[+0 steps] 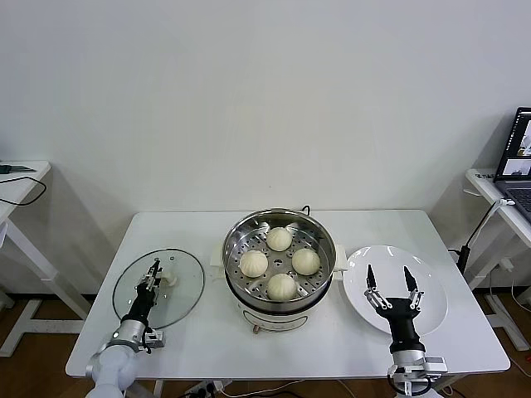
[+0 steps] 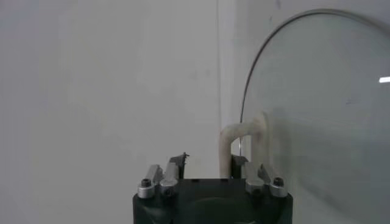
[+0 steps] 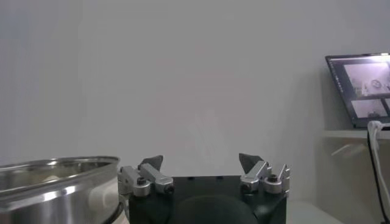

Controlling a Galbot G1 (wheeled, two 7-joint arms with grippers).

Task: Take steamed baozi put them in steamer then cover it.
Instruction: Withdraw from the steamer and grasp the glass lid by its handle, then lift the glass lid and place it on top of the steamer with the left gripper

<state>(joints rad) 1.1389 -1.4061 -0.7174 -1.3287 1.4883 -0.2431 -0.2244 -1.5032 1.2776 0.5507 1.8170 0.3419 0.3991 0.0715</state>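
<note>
Four steamed baozi (image 1: 280,263) sit inside the steamer (image 1: 319,235) at the middle of the white worktop (image 1: 195,228), arranged like a diamond: one toward the wall, one toward the robot, and one to each side, all resting on the perforated floor and close to one another. There is one steamer, a shiny steel basket on a white pot base, and it stands uncovered. The single cover (image 1: 186,274), a clear glass lid with a metal rim, lies flat on the worktop to the robot's left of the steamer, just beside it. The left claw (image 1: 153,269) is over that lid, right at its white handle (image 2: 241,143); in the left wrist view the fingers (image 2: 177,164) stand a little apart, with the handle's near post just by one fingertip, but I can't make out whether they actually touch it. On the other side of the steamer lies one flat white plate (image 1: 431,286), with nothing on it. The right claw (image 1: 394,280) hovers over that plate with its two fingers (image 1: 372,276) spread wide, holding nothing. From the right wrist view the steamer's steel wall (image 3: 55,182) shows off to one side, and a laptop (image 3: 359,88) stands open on a side table (image 1: 485,184) by the wall.
</note>
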